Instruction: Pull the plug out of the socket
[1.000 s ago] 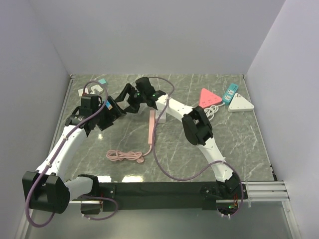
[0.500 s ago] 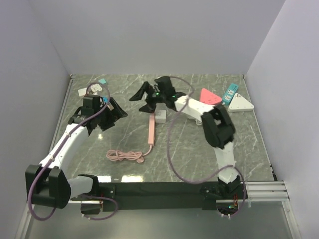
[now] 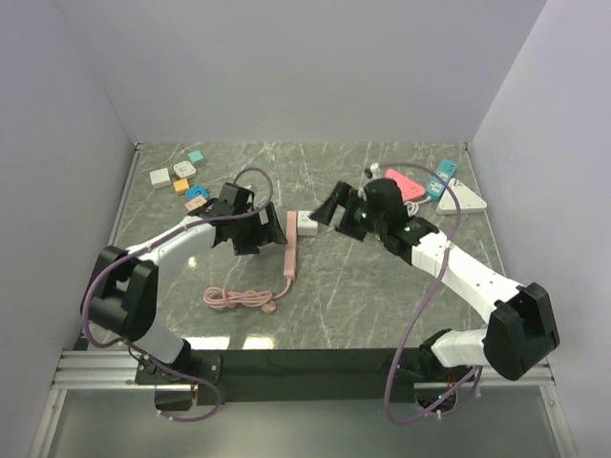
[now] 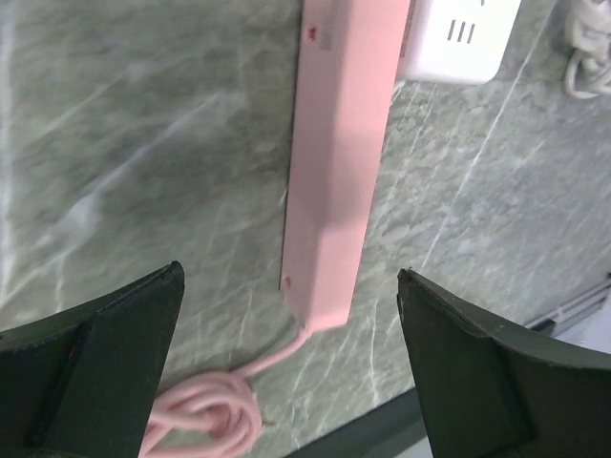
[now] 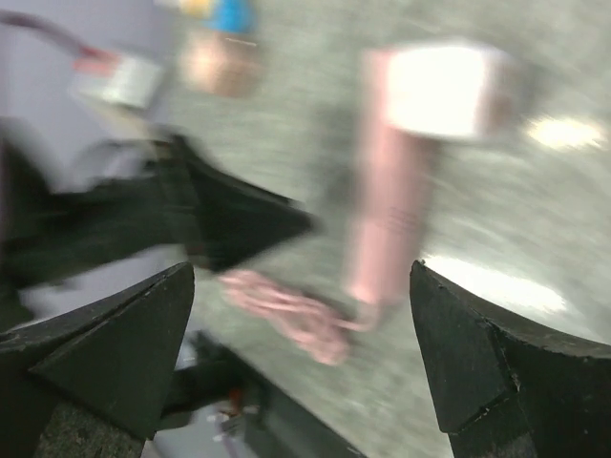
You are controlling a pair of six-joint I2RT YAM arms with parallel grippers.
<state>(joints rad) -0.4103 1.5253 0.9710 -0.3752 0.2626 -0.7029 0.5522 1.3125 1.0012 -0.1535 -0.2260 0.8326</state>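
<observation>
While plug [image 3: 306, 223] sits in socket [image 3: 290, 250] — left hand [image 4: 288, 281] gapes.

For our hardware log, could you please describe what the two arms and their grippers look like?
The left arm and right arm have white tubular links joined by black joint housings. A lilac cable loops loosely along each. The left gripper and right gripper are black, with flat wedge-shaped fingers tapering to points. Small green lights glow near the right wrist.

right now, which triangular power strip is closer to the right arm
The red triangular power strip, next to the right arm; the white one lies farther right.
</observation>
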